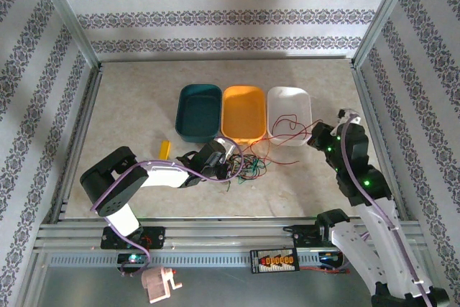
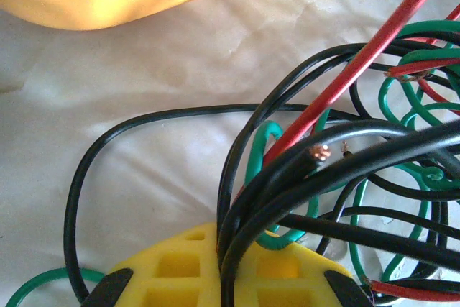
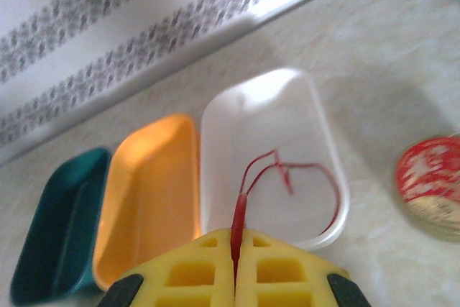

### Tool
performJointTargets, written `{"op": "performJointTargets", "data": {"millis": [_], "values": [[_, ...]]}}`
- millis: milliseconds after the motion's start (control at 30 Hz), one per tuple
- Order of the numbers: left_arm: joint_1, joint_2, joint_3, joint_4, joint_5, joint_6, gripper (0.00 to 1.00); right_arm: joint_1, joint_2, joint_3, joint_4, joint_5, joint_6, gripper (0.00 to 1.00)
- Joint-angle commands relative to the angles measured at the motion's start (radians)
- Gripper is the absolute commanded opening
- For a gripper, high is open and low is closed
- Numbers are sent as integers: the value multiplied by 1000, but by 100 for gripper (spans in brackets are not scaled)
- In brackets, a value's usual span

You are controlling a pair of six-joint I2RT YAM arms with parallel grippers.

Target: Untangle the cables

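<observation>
Top view: cables (image 1: 248,165) sit knotted on the desk (image 1: 136,106), just in front of the orange tray (image 1: 243,111). The teal tray (image 1: 199,111) is on its left and the white tray (image 1: 289,114) on its right. Left claw (image 1: 231,160) is at the knot's left edge. Right claw (image 1: 314,135) is beside the white tray's near right corner, and a red cable (image 1: 291,129) runs from it into that tray. Loose red strands also lie on the desk between knot and white tray; can't tell if they're the same cable. Risk: if they are, a right-arm pull drags the knot or tips the light tray.

Left wrist: left claw is clenched on a bundle of black cables (image 2: 228,249), several at once, not one. A green cable (image 2: 251,159) loops round the same bundle and a red one crosses over it. Risk: pulling from here hauls the whole knot and cinches it instead of freeing a strand. The bare copper end (image 2: 318,153) just above the grip looks likely to snag on loops.

Right wrist: right claw is clenched on the single red cable, pinched at the seam between the fingers (image 3: 180,275). The rest curls inside the white tray. Thin strand, narrow bite, so I'd expect it to slip out on a fast move. A red disc (image 3: 430,185) sits on the desk right of the tray; a sweep that way could knock it.
</observation>
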Motion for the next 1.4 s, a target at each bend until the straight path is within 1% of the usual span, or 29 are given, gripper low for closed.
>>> {"op": "performJointTargets", "data": {"millis": [0, 133, 233, 467, 567, 600, 667, 767, 867, 967, 1067, 1200, 1367], "values": [[4, 21, -46, -86, -71, -13, 0, -14, -45, 69, -45, 267, -42, 1], [4, 19, -54, -87, -73, -14, 0, -14, -83, 115, -42, 472, -112, 0], [4, 17, -57, -87, -73, -13, 0, -14, -88, 154, -19, 565, -194, 0], [4, 17, -60, -100, -74, -2, 0, -16, -45, 259, 0, 640, -322, 0], [4, 12, -63, -111, -75, 1, 0, -17, -26, 311, 6, 642, -344, 0], [4, 10, -65, -113, -76, 1, 0, -17, -21, 327, 10, 629, -346, 0], [4, 4, -71, -110, -76, 1, 0, -17, -8, 360, 22, 544, -354, 0], [5, 1, -74, -106, -72, 2, 0, -18, 23, 405, 17, 370, -329, 0], [4, 2, -68, -104, -62, 2, 0, -18, 56, 439, 26, 238, -318, 0], [3, 3, -61, -99, -61, 0, 0, -17, 107, 480, 26, 181, -328, 0], [3, 7, -50, -101, -59, 3, 0, -17, 169, 508, 28, 156, -338, 0], [1, 8, -41, -107, -59, 7, 0, -17, 249, 496, 79, 105, -331, 0], [1, 7, -36, -114, -59, 12, 0, -19, 407, 491, 118, 15, -313, 0]]}}
